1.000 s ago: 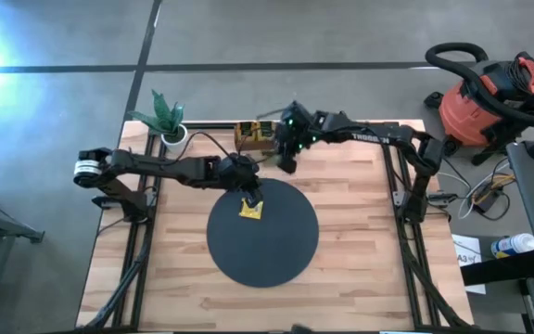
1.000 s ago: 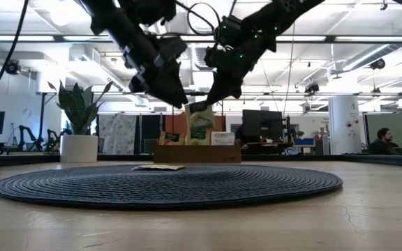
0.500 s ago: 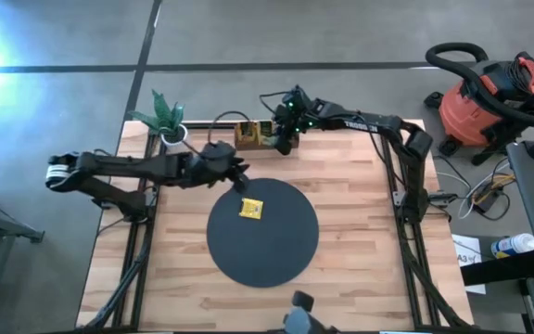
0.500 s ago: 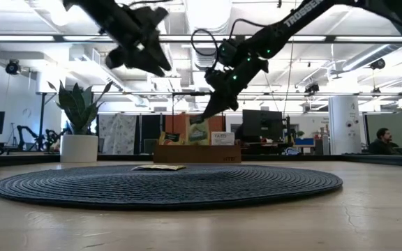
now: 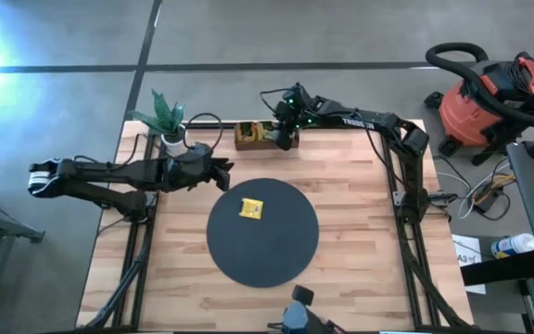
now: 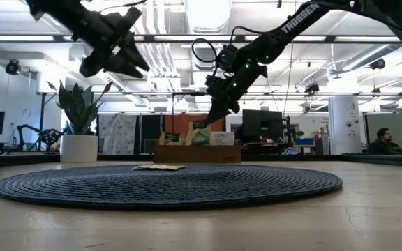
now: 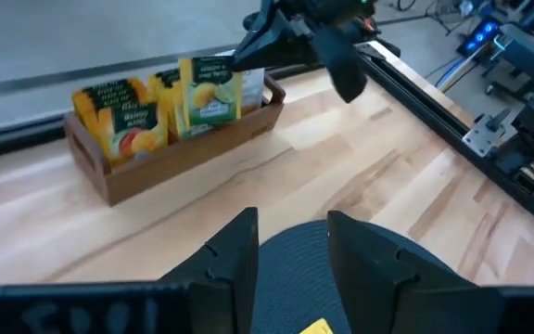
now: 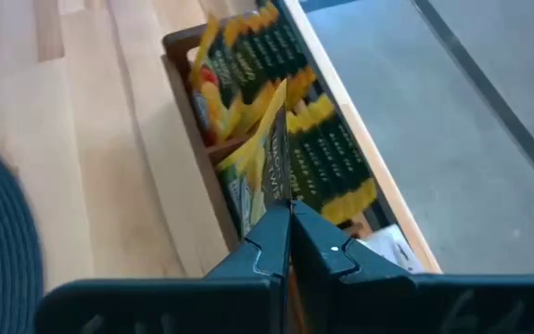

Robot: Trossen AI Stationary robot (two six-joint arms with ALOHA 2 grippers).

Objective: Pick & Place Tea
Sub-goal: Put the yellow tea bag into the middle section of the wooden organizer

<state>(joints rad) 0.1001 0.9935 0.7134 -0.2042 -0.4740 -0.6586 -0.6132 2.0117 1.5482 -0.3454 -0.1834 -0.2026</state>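
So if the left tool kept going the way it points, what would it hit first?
Probably the dark round mat or the table just past it; the left tool points to the right of the tray of tea packets, though depth is unclear.

White capitals reading "TROSSEN" run along the right arm [image 6: 306,15] above and behind its gripper [image 6: 211,118], while print on the tea packets [image 7: 160,100] in the wooden tray [image 7: 179,153] ahead and to the left of the left gripper [image 7: 290,250] is too small to read.
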